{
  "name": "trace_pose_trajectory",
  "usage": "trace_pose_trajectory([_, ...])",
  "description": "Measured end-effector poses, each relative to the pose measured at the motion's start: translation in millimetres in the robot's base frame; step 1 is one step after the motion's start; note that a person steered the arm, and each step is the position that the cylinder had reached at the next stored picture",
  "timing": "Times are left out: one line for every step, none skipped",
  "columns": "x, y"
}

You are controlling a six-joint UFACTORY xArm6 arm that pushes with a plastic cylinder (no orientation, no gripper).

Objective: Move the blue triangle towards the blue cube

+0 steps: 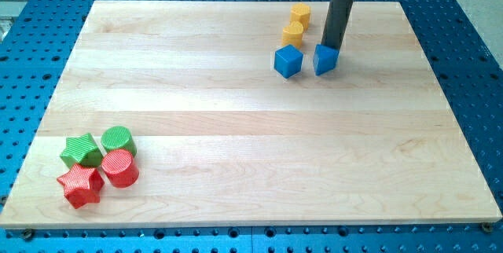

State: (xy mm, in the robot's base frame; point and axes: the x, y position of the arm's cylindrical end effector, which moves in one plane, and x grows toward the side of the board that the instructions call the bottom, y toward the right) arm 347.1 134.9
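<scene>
The blue triangular plastic block (325,59) sits near the view's top edge of the pale wooden bench (236,127), right of centre. My tip (331,47), the lower end of the straight dark rod (339,16), is at the block's upper right edge, apparently touching it; there are no fingers on this rod, so nothing is open, closed or holding. Just to the view's left of my tip, past the triangular block, stands the blue plastic cube (288,60), with a narrow strip of bare wood between the two blue blocks. Further up and left of my tip lie two yellow plastic blocks, one (293,33) just above the cube and the other (300,13) near the bench's top edge; their shapes are hard to make out. Far from my tip, at the view's bottom left corner, cluster a green star block (82,150), a green cylinder (119,140), a red cylinder (120,167) and a red star block (80,186). Broad open wood spreads between.
</scene>
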Motion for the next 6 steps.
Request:
trace_pose_trajectory([31.6, -8.5])
trace_pose_trajectory([61.9, -27.5])
trace_pose_trajectory([68.3, -27.0])
trace_pose_trajectory([106.8, 4.8])
trace_pose_trajectory([136.7, -35.9])
trace_pose_trajectory([114.7, -48.5])
